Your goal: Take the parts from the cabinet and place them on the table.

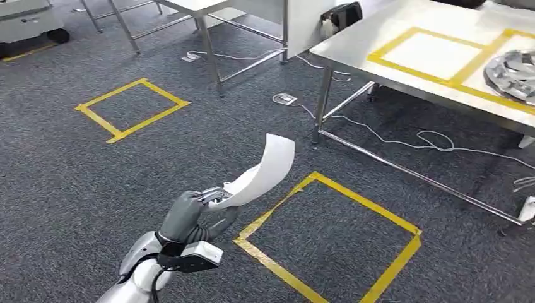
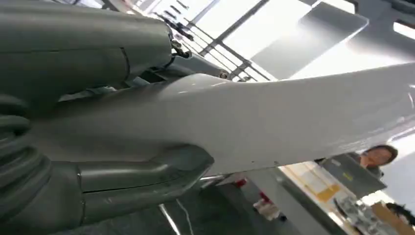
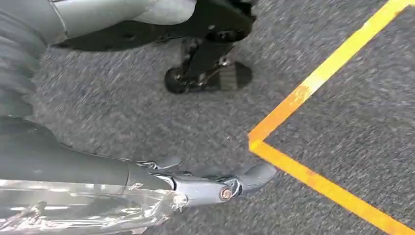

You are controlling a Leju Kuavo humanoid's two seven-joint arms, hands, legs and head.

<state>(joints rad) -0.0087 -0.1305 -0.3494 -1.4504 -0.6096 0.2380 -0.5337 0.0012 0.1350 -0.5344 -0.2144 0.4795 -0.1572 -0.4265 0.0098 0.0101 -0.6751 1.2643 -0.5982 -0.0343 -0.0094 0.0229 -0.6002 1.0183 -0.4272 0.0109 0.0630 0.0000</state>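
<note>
Grey carpet floor (image 1: 76, 183) marked with yellow tape squares (image 1: 328, 237); steel counter (image 1: 404, 82) at upper right, also taped, a silvery part (image 1: 514, 72) already on it. Left robot hand (image 1: 189, 218) grasps one end of the white curved part (image 1: 265, 170), held raised above the floor, probably for carrying to the counter. Part is thin, glossy, bent upward. Right robot hand (image 3: 147, 181) hangs low; grasp state cannot be told.

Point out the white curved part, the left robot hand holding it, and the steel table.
white curved part (image 1: 268, 167), head view, on its broad curved middle.
left robot hand (image 1: 189, 218), head view, on the back of the grey hand.
steel table (image 1: 353, 47), head view, on bare top beside the yellow tape.
</note>
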